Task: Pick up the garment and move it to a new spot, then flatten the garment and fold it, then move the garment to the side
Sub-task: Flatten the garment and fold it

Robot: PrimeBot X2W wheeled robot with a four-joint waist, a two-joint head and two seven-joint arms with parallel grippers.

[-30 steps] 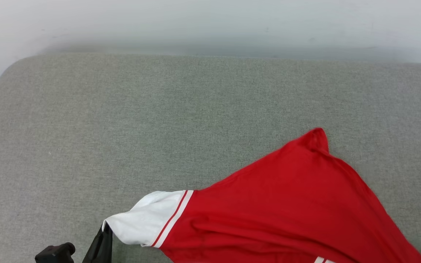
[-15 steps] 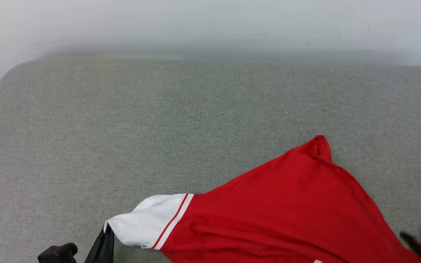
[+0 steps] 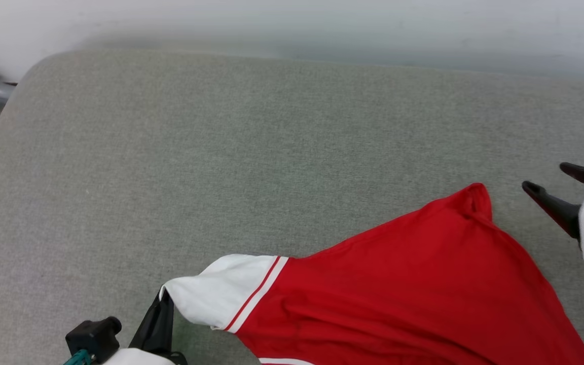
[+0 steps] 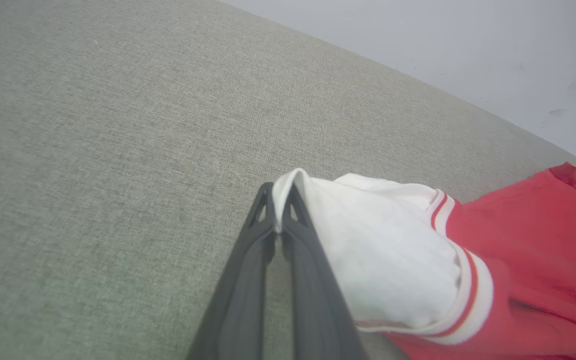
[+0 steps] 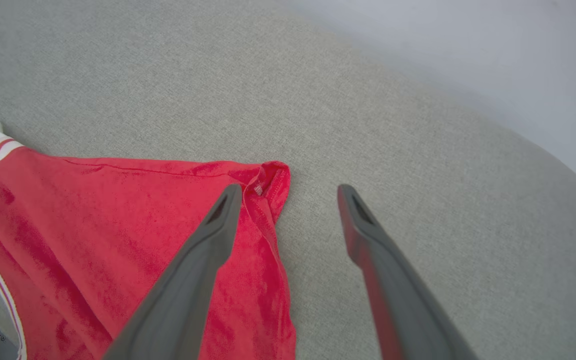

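The garment (image 3: 424,284) is soft matt cloth, faintly napped in the red, smoother in the white sleeve. The grey pad (image 3: 221,152) beneath it is coarse woven fabric. On my right gripper (image 3: 546,176) the fingers (image 5: 188,280) look like matt dark plastic.

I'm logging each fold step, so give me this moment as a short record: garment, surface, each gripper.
garment: red garment, plain side up, rumpled, not yet folded
surface: grey fabric surface
left gripper: left gripper, jaws shut on the garment's white sleeve edge
right gripper: right gripper, jaws open, beside the garment's far red corner, holding nothing
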